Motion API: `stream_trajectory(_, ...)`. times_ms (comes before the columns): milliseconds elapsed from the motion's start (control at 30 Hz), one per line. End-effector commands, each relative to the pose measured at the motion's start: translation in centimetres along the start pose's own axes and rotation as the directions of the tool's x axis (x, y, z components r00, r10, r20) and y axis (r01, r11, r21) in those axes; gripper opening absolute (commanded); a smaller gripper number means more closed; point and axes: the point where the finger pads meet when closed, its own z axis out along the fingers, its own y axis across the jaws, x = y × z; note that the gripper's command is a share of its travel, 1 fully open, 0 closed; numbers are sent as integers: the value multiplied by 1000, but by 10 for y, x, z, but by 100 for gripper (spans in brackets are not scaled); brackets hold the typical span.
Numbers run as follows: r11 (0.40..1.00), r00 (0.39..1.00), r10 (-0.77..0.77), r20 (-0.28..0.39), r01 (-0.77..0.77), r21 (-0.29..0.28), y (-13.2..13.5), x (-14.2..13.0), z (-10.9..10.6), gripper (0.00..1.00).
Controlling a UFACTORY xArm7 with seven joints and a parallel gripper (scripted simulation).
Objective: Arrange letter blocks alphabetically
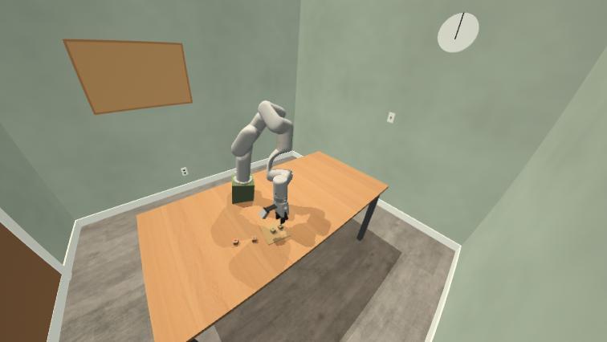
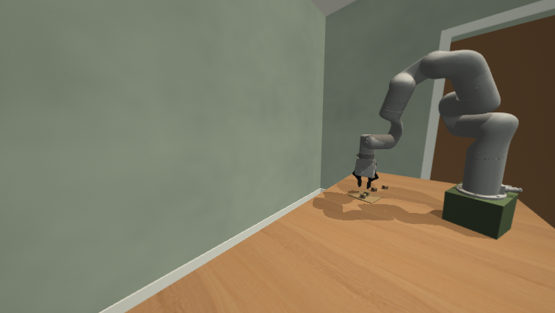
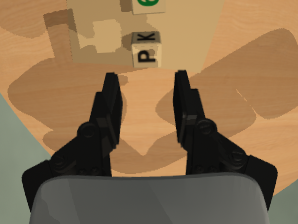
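The mat (image 1: 271,239) (image 2: 373,199) (image 3: 192,30) lies flat on the table. A block (image 1: 280,226) (image 2: 363,196) (image 3: 146,54) sits on it near one edge. Its broad P face appears to be on top, with K on a side; both letters lie sideways in the wrist view. A block with a green mark like a 6 (image 1: 273,230) (image 2: 366,193) (image 3: 148,5) stands beside it, cut off in the wrist view. Two blocks lie off the mat: a red-marked block (image 1: 235,241) (image 2: 385,186) and a paler block (image 1: 254,238) (image 2: 374,189). My gripper (image 1: 283,221) (image 2: 363,186) (image 3: 146,86) is partly open and empty, above the P block.
The green base box (image 1: 242,192) (image 2: 470,209) carries the arm at the table's rear edge. The wooden table (image 1: 191,254) (image 2: 310,252) bears the arm's shadows, which also fall across the mat. The letters on the two off-mat blocks are too small to read.
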Motion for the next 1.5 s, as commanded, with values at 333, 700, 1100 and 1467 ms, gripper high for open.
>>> stream_trajectory(333, 1000, 1000, 1, -4, -1, 1, -2, 0, -29, 100)
stream_trajectory(700, 1000, 1000, 1, -4, -1, 1, -2, 0, -29, 100)
stream_trajectory(1100, 1000, 1000, -6, -4, 6, 1, -2, 0, -29, 100)
stream_trajectory(1467, 960, 960, -279, -4, 279, -5, 0, 10, -26, 100)
